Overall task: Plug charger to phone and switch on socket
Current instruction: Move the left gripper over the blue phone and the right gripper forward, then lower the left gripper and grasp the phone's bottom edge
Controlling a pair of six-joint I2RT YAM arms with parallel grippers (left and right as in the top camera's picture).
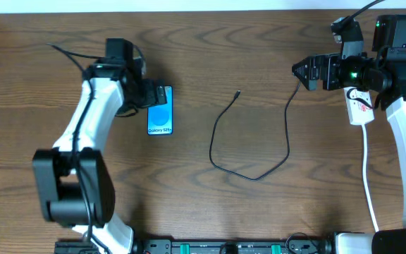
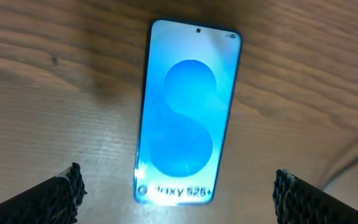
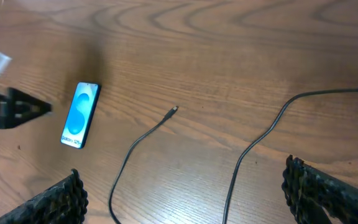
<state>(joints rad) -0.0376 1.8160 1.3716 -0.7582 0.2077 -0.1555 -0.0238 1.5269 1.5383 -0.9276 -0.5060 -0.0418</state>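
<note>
reading the overhead view as a dial with twelve at the far edge of the wooden table (image 1: 259, 42), the phone (image 1: 160, 111) lies flat at about nine o'clock, face up, its blue screen lit and the "galaxy s25+" text at its six o'clock end. my left gripper (image 2: 179, 190) hangs over the phone's twelve o'clock end; in the left wrist view its jaws stand wide apart, one black ridged finger off each side of the phone and neither touching it, with nothing between them but the screen below. the charger (image 1: 256, 178) lies loose near the middle of the table. its small plug tip (image 3: 174, 111) rests bare on the wood at roughly twelve o'clock from centre, well apart from the phone. from there the thin black cable drops toward six, curls round and climbs back toward two o'clock, where it passes under my right gripper (image 1: 302, 72) and i lose it. that gripper sits at two o'clock, pointing toward nine, its jaws spread wide and holding nothing. the socket (image 1: 360, 107), white with red markings, lies at three o'clock, partly covered by the right arm, so i cannot tell how its switches are set. its white cord (image 1: 366, 169) runs toward six.
</note>
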